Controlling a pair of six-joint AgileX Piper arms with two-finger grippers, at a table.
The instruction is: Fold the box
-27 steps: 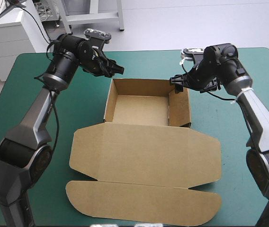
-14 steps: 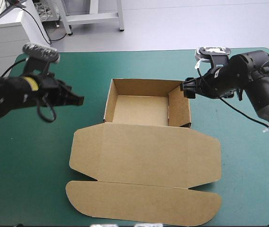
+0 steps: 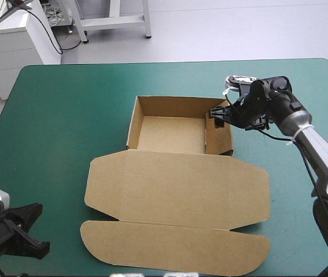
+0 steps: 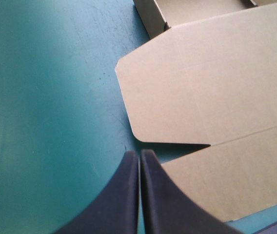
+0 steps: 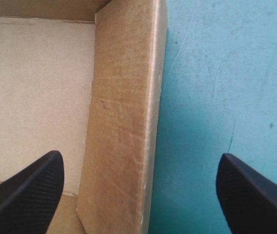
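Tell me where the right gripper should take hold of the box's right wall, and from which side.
Pinch the right wall at its top edge, from above. It stands upright and thin, and the open right gripper straddles it: one finger over the tray's floor, the other over the teal-green cover outside. Probably just lower and shut.

Grey arm (image 3: 320, 153), black curved fingers (image 5: 26, 190)

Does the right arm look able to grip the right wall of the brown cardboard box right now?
Probably yes: the open right claw straddles the right wall of the brown cardboard box, nothing in between.
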